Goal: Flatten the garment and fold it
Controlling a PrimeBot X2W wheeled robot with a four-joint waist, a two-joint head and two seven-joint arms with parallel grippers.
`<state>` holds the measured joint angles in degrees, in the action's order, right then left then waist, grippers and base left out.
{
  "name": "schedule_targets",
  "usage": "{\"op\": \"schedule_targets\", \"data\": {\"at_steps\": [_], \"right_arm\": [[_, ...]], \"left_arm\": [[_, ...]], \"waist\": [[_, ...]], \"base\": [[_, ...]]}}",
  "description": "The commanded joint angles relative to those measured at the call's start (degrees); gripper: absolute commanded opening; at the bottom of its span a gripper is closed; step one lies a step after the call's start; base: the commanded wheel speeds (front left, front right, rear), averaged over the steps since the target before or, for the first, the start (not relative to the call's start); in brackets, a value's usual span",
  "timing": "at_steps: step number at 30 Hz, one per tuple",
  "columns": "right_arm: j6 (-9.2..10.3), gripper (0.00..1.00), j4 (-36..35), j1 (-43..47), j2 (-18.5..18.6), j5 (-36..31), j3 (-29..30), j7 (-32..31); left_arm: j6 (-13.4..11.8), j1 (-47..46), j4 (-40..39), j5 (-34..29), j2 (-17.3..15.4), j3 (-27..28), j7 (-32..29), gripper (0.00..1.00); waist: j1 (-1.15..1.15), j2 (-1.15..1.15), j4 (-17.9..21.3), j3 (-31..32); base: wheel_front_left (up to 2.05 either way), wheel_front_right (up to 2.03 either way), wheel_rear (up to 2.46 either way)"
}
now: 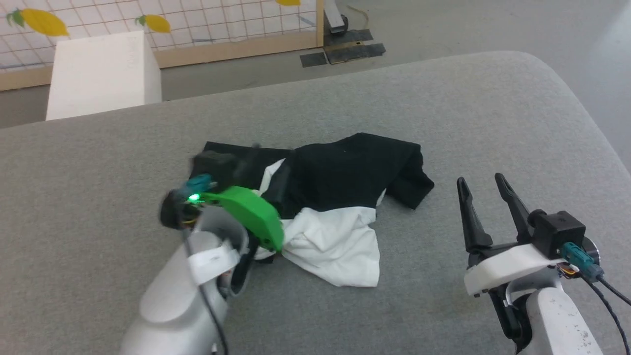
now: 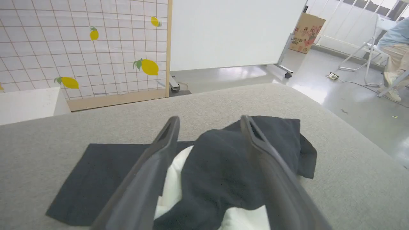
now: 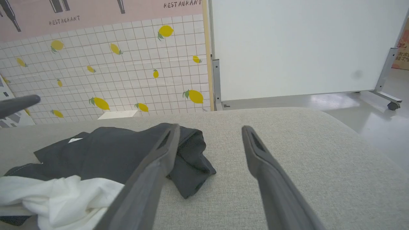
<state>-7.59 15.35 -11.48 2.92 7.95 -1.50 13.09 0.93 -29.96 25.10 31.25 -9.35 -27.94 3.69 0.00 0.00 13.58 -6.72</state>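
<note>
The garment (image 1: 340, 197) lies crumpled in the middle of the grey table (image 1: 493, 108), its black sleeves bunched over the white body, and one black sleeve (image 2: 96, 179) spread flat to the left. My left gripper (image 1: 268, 162) hovers over the garment's left half, blurred in the head view. In the left wrist view the left gripper (image 2: 210, 118) stands open, its fingers astride the black cloth and holding nothing. My right gripper (image 1: 480, 179) is open above bare table, just right of the garment. In the right wrist view the right gripper (image 3: 210, 127) has the garment (image 3: 111, 150) to its left.
A white box (image 1: 103, 74) stands beyond the table's far left edge, in front of a lemon-print tiled panel (image 2: 80, 48). A whiteboard on wheels (image 3: 303, 48) stands behind the table. A seated person (image 2: 394, 48) is far right. The table's right corner is rounded.
</note>
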Motion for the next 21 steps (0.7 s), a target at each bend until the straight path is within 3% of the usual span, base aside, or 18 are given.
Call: {"op": "schedule_targets", "data": {"at_steps": [1,5,13,21], "right_arm": [[0.1,1.0,-0.6,0.9,0.0,-0.3,0.1,-0.2],[0.1,1.0,-1.5,1.1,0.0,-0.5,0.4,-0.7],[0.1,1.0,-2.8,1.1,0.0,-0.4,0.8,-1.2],[0.1,1.0,-3.2,1.2,0.0,-0.9,0.5,-1.9]], "left_arm": [[-1.2,2.2,-2.0,-0.5,-1.6,1.6,4.0,1.0],[-3.2,5.8,-7.5,-1.4,-4.2,5.8,10.2,1.0],[-4.8,15.6,-17.0,-6.3,-7.0,14.6,11.3,1.0],[-4.3,24.2,-22.0,-12.6,-3.3,20.9,11.3,1.0]], "waist": [[0.0,0.0,-1.3,0.7],[0.0,0.0,-2.9,0.7],[0.0,0.0,-5.3,0.3],[0.0,0.0,-7.5,0.1]], "base": [[0.0,0.0,0.0],[0.0,0.0,0.0],[0.0,0.0,0.0],[0.0,0.0,0.0]]}}
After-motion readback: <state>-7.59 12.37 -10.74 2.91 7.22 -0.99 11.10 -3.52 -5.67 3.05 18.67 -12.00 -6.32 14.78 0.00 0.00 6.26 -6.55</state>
